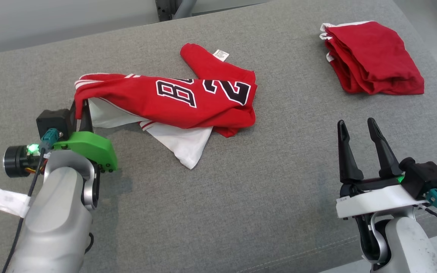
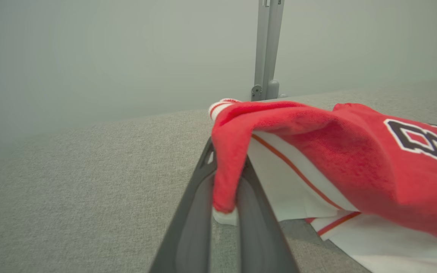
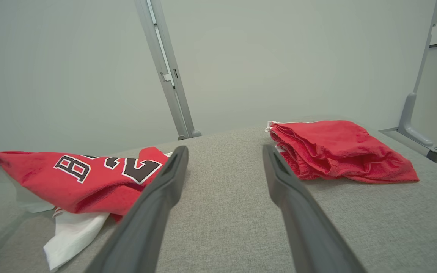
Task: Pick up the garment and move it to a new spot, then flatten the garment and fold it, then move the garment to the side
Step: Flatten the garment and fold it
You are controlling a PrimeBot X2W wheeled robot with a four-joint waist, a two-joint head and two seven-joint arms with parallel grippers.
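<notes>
The garment [image 1: 173, 104] is a red jersey with a black-and-white number and white lining, lying crumpled on the grey padded table [image 1: 218, 197] left of centre. Its left edge is lifted off the surface, pinched by my left gripper [image 1: 82, 110], which is shut on it. In the left wrist view the red cloth [image 2: 317, 151] drapes over my two dark fingers [image 2: 192, 212], with a white hem caught between them. My right gripper [image 1: 359, 131] stands open at the lower right, above bare table with nothing between its fingers. The right wrist view has the garment [image 3: 78, 174] at left.
A second red garment [image 1: 372, 57] lies folded at the table's far right corner, also in the right wrist view [image 3: 336, 151]. A metal frame post [image 2: 266, 49] rises behind the table's far edge. The table's near edge runs by my right arm.
</notes>
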